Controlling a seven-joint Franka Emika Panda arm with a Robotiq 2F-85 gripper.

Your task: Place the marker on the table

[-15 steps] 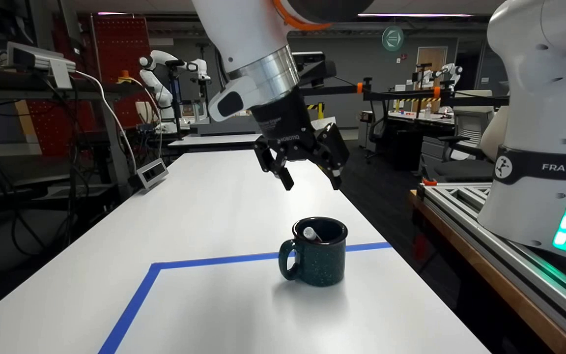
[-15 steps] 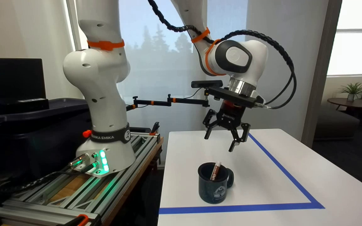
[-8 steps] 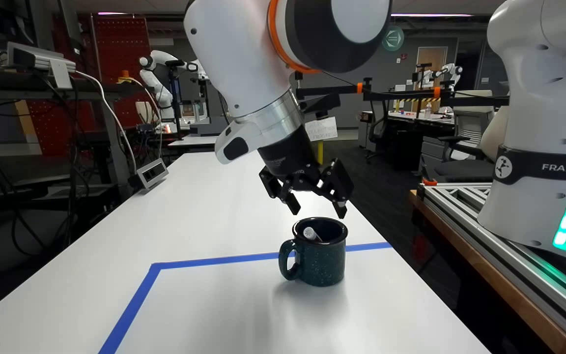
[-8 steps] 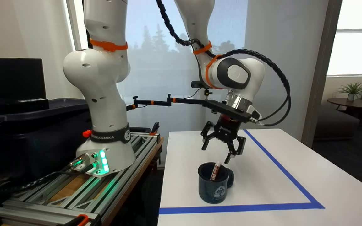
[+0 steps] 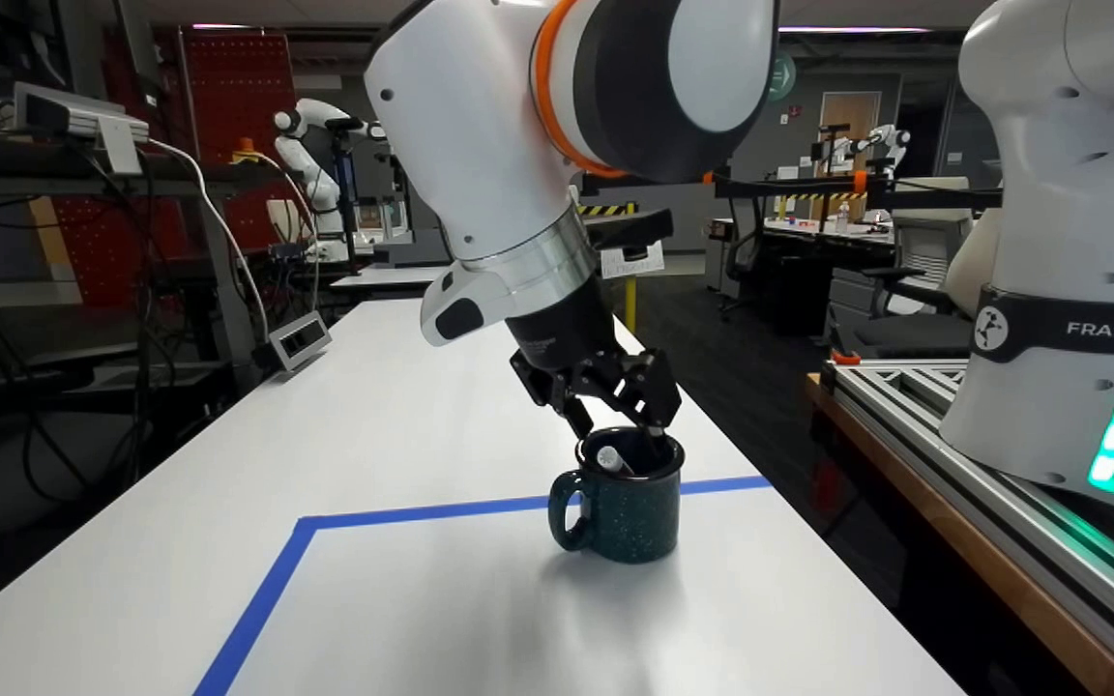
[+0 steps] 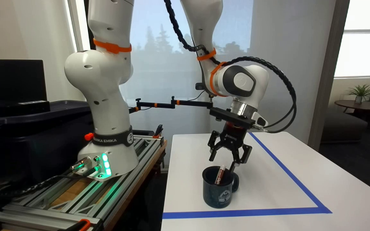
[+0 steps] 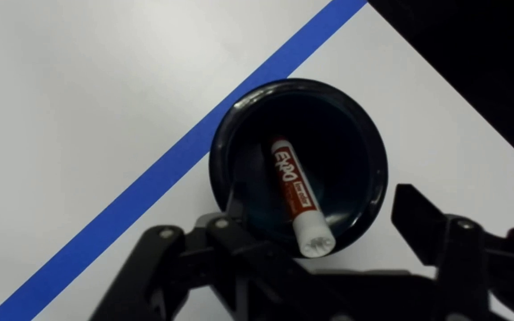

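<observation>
The marker, with a white end and red label, leans inside the dark mug. It shows in both exterior views (image 5: 608, 459) (image 6: 220, 175) and in the wrist view (image 7: 295, 187); its lower end is in shadow. The mug (image 5: 629, 522) (image 6: 212, 192) (image 7: 375, 156) stands upright on the white table (image 5: 422, 406) (image 6: 268, 189) (image 7: 83, 98). My gripper (image 5: 618, 435) (image 6: 222, 165) (image 7: 321, 209) is open, tilted, with its fingertips at the mug's rim. In the wrist view the fingers are on either side of the marker's white end, apart from it. I cannot tell whether a fingertip is inside the mug.
Blue tape lines (image 5: 422, 512) (image 6: 255, 212) (image 7: 150, 183) mark the table; one passes by the mug. The table's edge drops off close to the mug. The robot base (image 5: 1079, 387) (image 6: 108, 157) stands across that gap. A small grey box (image 5: 296, 340) sits at the far table edge.
My gripper has come down from well above the mug to its rim. Its fingertips look slightly closer together. The mug and marker have not moved.
</observation>
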